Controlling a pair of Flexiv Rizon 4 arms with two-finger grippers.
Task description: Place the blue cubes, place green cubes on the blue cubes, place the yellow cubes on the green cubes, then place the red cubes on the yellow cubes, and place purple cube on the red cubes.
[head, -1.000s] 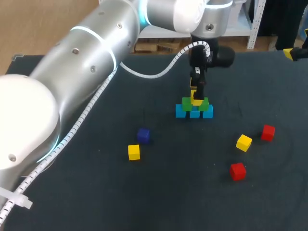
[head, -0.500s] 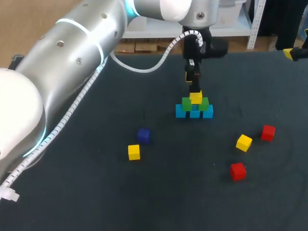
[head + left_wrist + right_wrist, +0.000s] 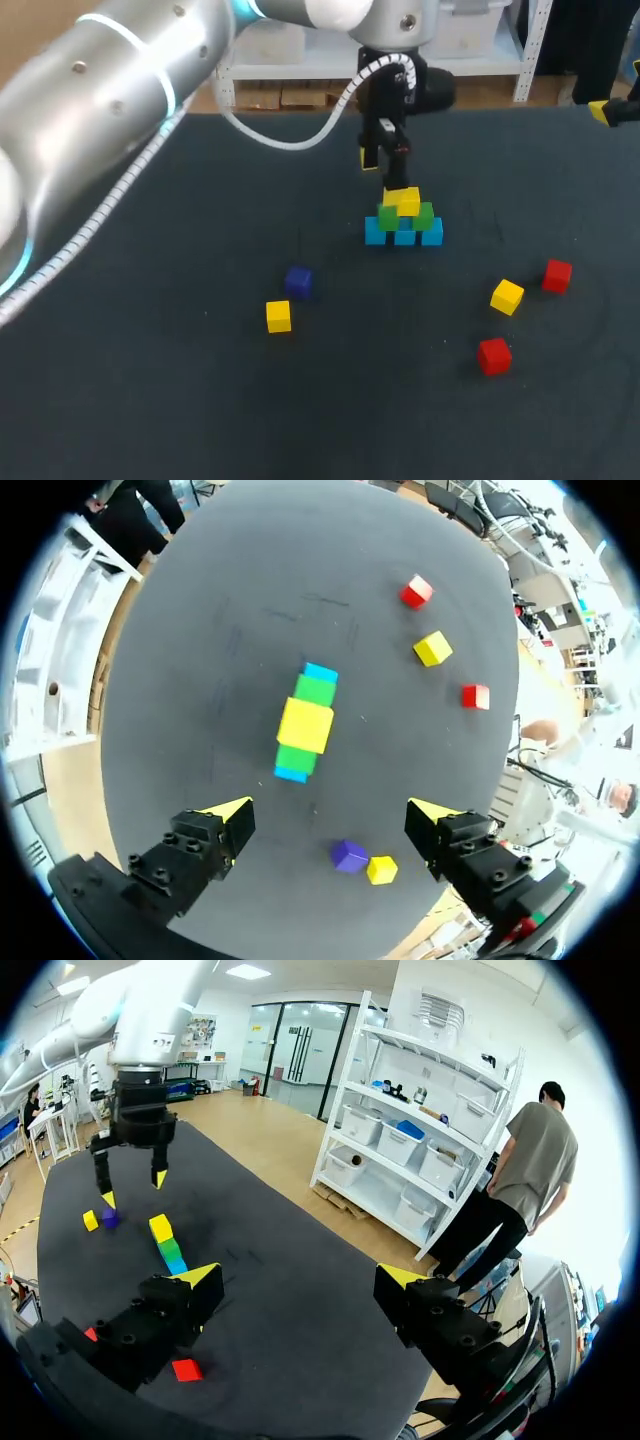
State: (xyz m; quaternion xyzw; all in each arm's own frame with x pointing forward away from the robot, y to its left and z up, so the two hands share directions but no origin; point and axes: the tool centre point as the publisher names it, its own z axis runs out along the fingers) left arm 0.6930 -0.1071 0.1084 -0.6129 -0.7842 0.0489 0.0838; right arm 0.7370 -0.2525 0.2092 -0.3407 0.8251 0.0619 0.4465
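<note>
Up and back goes the left claw (image 3: 330, 815) since a second ago: it has let go of the yellow cube (image 3: 405, 201) and now hangs clear above it, fingers apart and empty. That cube sits straight ahead of the claw, astride two green cubes (image 3: 422, 215) on the row of blue cubes (image 3: 431, 233). A purple cube (image 3: 349, 856) and a spare yellow (image 3: 381, 870) lie closer in, near one finger. Two red cubes (image 3: 557, 275) and another yellow (image 3: 507, 296) lie well off, ahead and to one side. The risk, as I judge it, is that the top cube merely rests on the green cubes, so a hard touch-down with the next cube, or a low sweep past, could knock it off. The left arm (image 3: 120, 90) reaches long across the table (image 3: 200, 400), wrist pointing nearly straight down. The right claw (image 3: 297, 1278) waits far off, also apart and empty.
</note>
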